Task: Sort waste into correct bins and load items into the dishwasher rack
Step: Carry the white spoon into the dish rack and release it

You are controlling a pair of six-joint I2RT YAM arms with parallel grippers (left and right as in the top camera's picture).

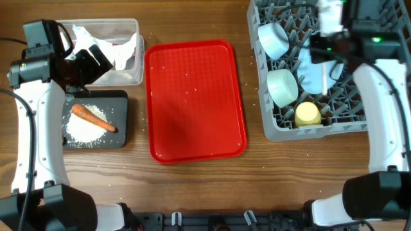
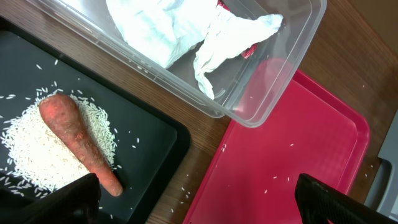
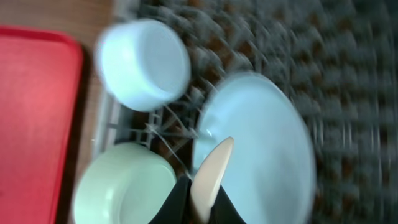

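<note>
- The thin white plastic spoon point(image 3: 210, 168) is pinched by one end in the right gripper point(image 3: 198, 204), whose fingers are clenched on it. Blur hides which end.
- The spoon hangs above the large square grey plastic dishwasher rack point(image 1: 276, 131), over the pale blue round plate point(image 3: 261, 143) that sits in it.
- I judge the spoon very light, stiff yet springy, and smooth enough to swivel in a narrow pinch. A hold across the flat of the handle suits it best. Once let go, it may slip down between the pegs.
- The two pale blue bowls point(image 3: 144, 62) and the small yellow cup point(image 1: 307, 114) sit in the rack near the plate. They are probably light, rigid and slick, and best taken by the rim.
- The left gripper point(image 2: 199, 205) hangs with its fingers spread wide, grasping nothing, near the clear rectangular plastic tub point(image 2: 273, 93) and the shallow black rectangular tray point(image 2: 158, 149).
- The crumpled white paper napkin point(image 2: 168, 31) in the tub looks soft and weightless.
- The orange carrot point(image 2: 74, 137) lies on white rice grains point(image 2: 31, 149) in the black tray and looks firm.
- No brand, label or writing is legible anywhere.
</note>
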